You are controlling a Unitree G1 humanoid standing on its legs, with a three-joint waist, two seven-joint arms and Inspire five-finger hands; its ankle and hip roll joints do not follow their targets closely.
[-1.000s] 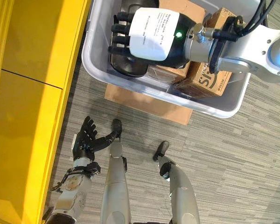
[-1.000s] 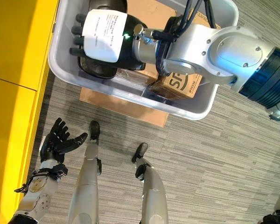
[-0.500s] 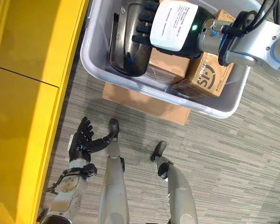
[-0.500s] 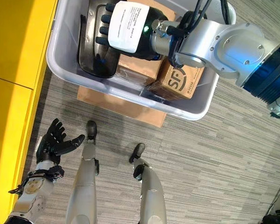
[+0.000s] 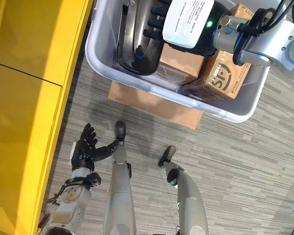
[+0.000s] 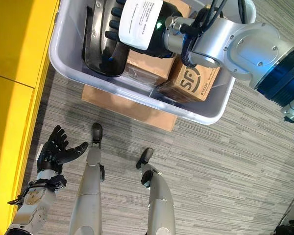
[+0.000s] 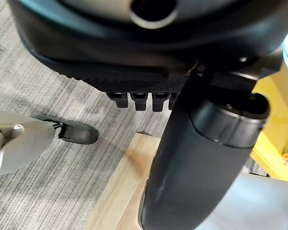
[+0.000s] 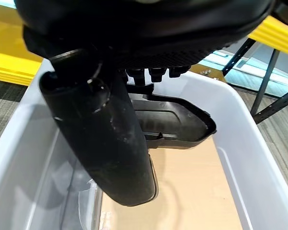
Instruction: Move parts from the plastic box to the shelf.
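Over the grey plastic box (image 5: 104,63), my right hand (image 5: 159,22), fingers straight, needs a firm curl round the black moulded part (image 5: 137,58); left hand (image 5: 85,149) idles, fingers spread.

Warehouse-like workroom: yellow shelf (image 5: 24,98), grey carpet (image 5: 245,166)

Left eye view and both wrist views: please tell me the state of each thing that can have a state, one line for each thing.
plastic box: uncovered, on a sheet of cardboard, holding parts.
black part: in the box, leaning on its wall, not gripped.
cardboard boxes: closed, inside the plastic box.
right hand: open, fingers straight, over the black part.
left hand: open, fingers spread, holding nothing, low beside the yellow shelf.
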